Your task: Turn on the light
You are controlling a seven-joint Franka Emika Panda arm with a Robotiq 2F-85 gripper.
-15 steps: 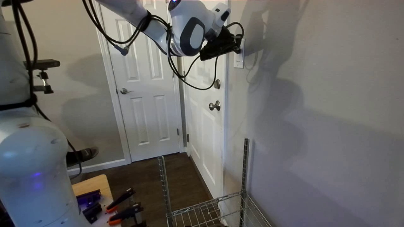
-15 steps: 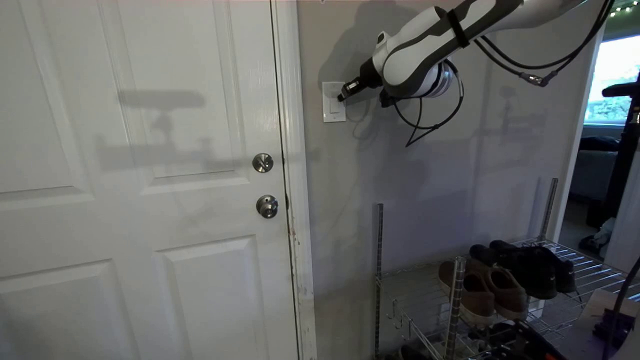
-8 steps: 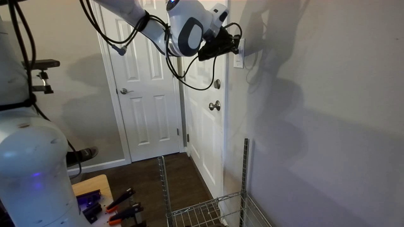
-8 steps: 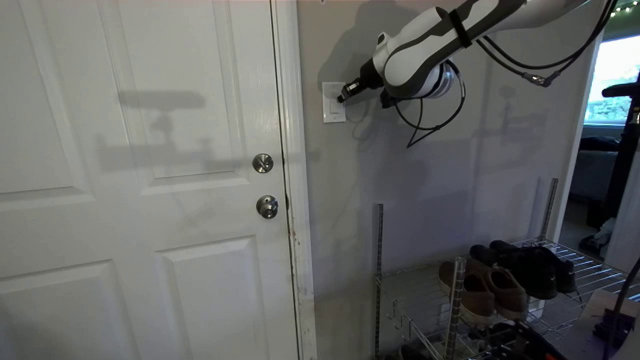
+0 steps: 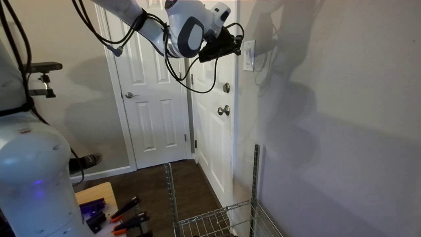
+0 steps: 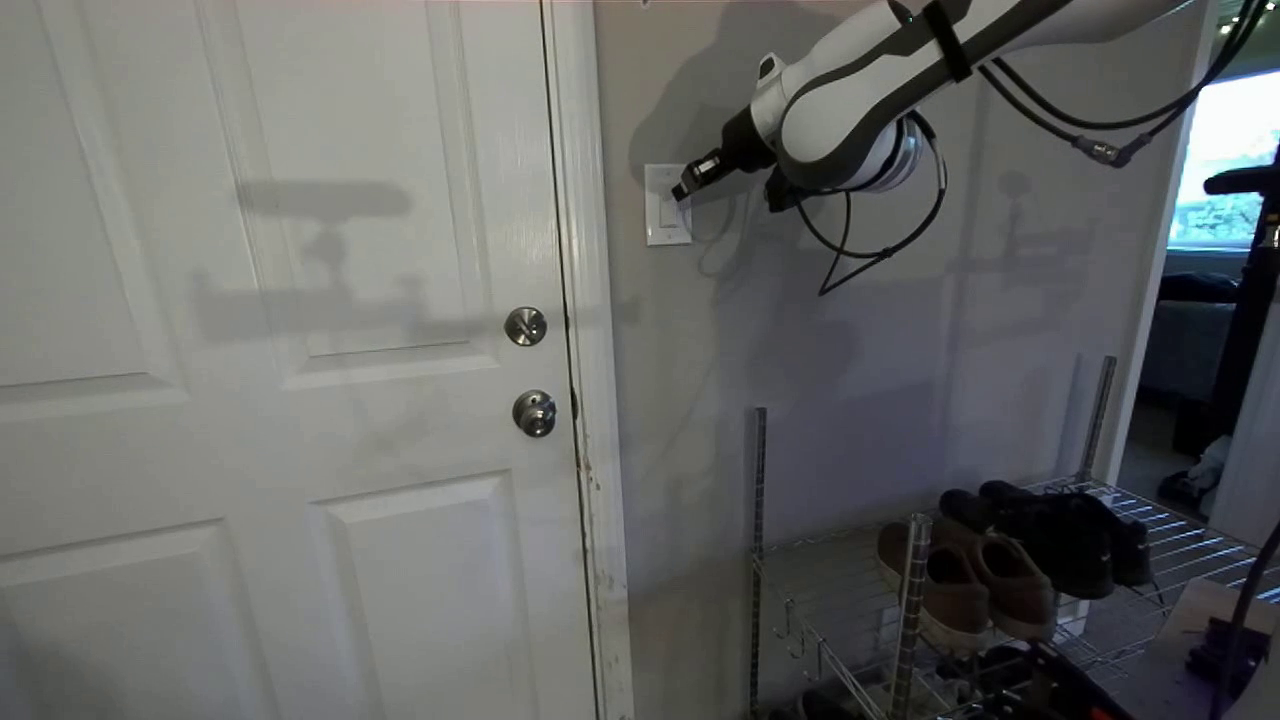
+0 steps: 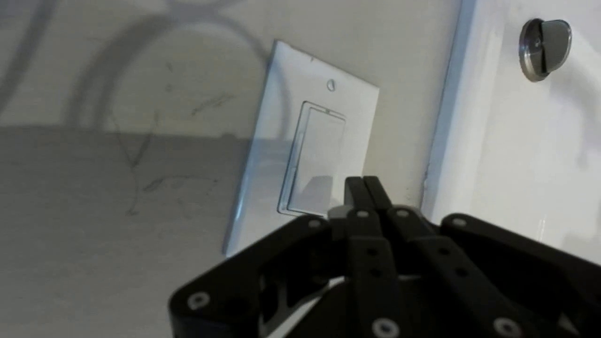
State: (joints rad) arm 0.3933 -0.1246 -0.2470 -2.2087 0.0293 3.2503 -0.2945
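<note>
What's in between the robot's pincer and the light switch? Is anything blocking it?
Nothing visible blocks it. The wrist view shows the pincer shut, and in an exterior view just a gap lies between it and the white light switch.

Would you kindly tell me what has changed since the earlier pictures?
The gripper has drawn back from the white switch plate, leaving a gap in an exterior view; the arm moved with it. Nothing was picked up or released. The switch plate, doorknob and brown shoes stayed put.
</note>
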